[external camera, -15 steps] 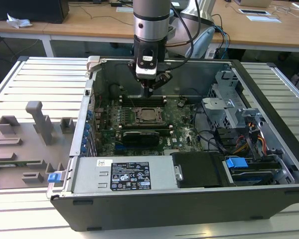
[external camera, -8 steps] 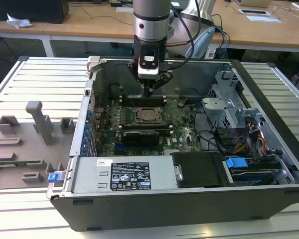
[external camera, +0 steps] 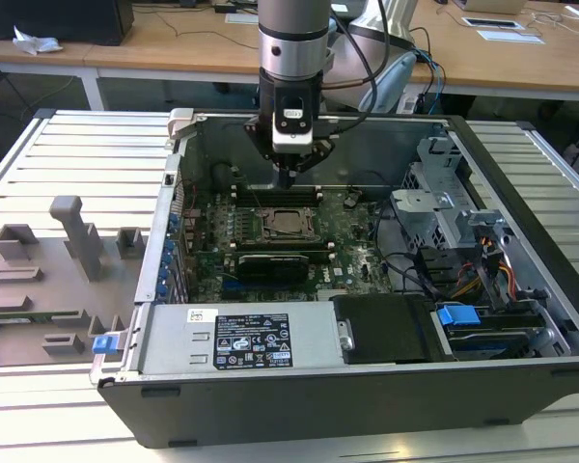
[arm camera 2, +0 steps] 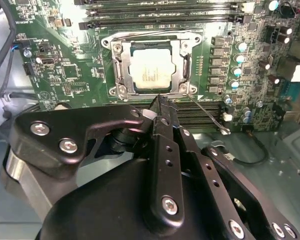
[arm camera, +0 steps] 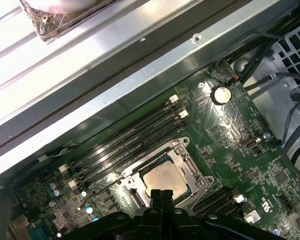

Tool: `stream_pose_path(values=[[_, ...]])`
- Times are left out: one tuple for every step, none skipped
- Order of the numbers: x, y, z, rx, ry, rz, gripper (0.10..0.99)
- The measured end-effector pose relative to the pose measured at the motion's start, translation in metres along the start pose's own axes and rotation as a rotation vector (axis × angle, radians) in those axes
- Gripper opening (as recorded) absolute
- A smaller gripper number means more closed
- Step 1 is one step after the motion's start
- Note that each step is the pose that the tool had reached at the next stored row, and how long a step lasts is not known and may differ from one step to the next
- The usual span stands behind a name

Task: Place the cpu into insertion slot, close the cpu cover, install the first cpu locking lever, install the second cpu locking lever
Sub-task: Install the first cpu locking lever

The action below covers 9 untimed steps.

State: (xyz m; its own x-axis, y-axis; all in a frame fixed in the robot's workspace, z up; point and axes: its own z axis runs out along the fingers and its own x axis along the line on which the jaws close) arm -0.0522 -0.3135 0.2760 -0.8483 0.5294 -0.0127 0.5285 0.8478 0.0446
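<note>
The cpu point(arm camera 2: 151, 74) lies in the insertion slot point(external camera: 288, 224) on the green motherboard point(external camera: 352, 246); its pale metal top shows in both wrist views point(arm camera: 164, 178). The cpu cover point(arm camera 2: 182, 62) lies flat over it, framing the chip. One thin wire locking lever point(arm camera 2: 206, 113) sticks out free from the socket's corner. My gripper point(external camera: 287, 180) hangs just above the socket's far edge, fingers shut together with nothing between them. In the wrist views the gripper point(arm camera 2: 159, 102) point(arm camera: 162, 195) has its tip next to the socket rim.
The board sits deep in an open computer case point(external camera: 444, 130) with tall walls. Long black memory slots point(arm camera 2: 160, 10) run beside the socket. A power supply point(external camera: 241, 338), a drive cage point(external camera: 444, 207) and cables point(external camera: 482, 265) fill the near and right side. A grey fixture tray point(external camera: 48, 280) lies at the exterior view's left.
</note>
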Motion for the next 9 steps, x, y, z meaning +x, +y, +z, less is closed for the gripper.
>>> stream_pose_path(values=[[0.0,0.0,0.0,0.0,0.0005,-0.011,0.106],[0.0,0.0,0.0,0.0,0.0012,-0.027,0.106],[0.0,0.0,0.0,-0.001,0.0019,-0.042,0.106],[0.0,0.0,0.0,-0.001,0.0021,-0.047,0.106],[0.0,0.0,0.0,-0.001,0.0024,-0.053,0.106],[0.0,0.0,0.0,-0.001,0.0029,-0.064,0.106],[0.0,0.0,0.0,-0.001,0.0032,-0.073,0.106],[0.0,0.0,0.0,-0.001,0.0036,-0.08,0.106],[0.0,0.0,0.0,-0.001,0.0039,-0.088,0.106]])
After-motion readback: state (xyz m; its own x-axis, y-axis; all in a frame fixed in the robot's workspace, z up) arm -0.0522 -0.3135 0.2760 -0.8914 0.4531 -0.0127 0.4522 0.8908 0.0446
